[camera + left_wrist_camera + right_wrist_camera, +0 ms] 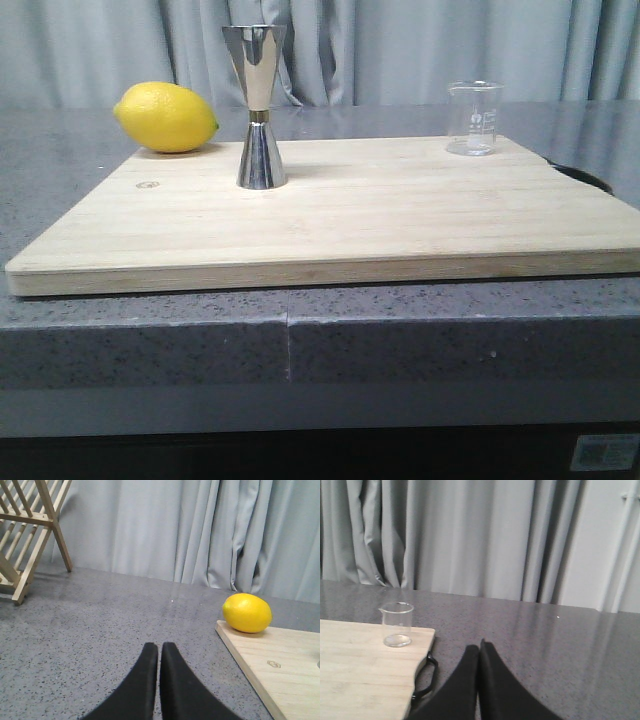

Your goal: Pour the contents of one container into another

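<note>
Soft even light, faint shadows, slightly grainy; jigger (258,105) glints.

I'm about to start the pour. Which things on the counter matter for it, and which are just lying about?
For the job:
- glass beaker, upright at the board's far right corner
- steel jigger, upright on the board
- left tool and right tool, both shut, holding nothing

Just lying about:
- lemon at the board's far left corner
- cutting board beneath the vessels
- wooden rack off to the left

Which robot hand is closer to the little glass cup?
Right. The right gripper sits just off the board near the glass beaker; the left gripper is to the left of the lemon.
</note>
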Robot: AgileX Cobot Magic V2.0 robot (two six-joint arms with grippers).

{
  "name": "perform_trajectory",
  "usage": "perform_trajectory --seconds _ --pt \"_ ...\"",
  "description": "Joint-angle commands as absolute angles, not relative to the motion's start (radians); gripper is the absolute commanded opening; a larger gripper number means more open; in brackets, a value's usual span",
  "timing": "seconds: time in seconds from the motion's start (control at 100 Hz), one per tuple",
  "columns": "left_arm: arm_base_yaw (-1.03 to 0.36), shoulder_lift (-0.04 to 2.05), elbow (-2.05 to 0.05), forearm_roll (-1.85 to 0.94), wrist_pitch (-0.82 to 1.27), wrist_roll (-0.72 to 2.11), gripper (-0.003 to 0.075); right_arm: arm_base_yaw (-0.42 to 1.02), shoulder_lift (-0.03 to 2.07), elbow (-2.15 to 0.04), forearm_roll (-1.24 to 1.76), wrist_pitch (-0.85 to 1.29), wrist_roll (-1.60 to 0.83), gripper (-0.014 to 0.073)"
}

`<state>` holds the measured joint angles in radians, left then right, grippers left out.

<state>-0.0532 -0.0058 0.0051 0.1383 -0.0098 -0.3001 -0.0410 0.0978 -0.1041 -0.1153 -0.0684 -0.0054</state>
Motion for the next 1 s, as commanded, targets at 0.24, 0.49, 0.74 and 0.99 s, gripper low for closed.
perform_trajectory --seconds 0.24,0.49,0.74,0.99 --pt "-0.061 -0.027 0.033 0.13 -0.081 -0.298 -0.0019 -0.094 -0.029 -0.029 -0.061 -0.144 -0.017 -0.0046" --pt "-0.061 -0.027 0.033 0.13 -0.081 -0.298 -0.0019 -0.094 -0.029 0.021 0.006 -0.086 -0.015 -0.0046" --pt "-0.061 -0.027 0.033 0.13 -0.081 -0.298 -0.0019 -0.094 -0.029 0.021 0.0 -0.082 -0.015 -0.0046" --pt "-0.061 -0.027 0.033 0.13 -0.081 -0.298 -0.0019 -0.094 -0.029 0.021 0.0 -0.096 -0.015 -0.0046"
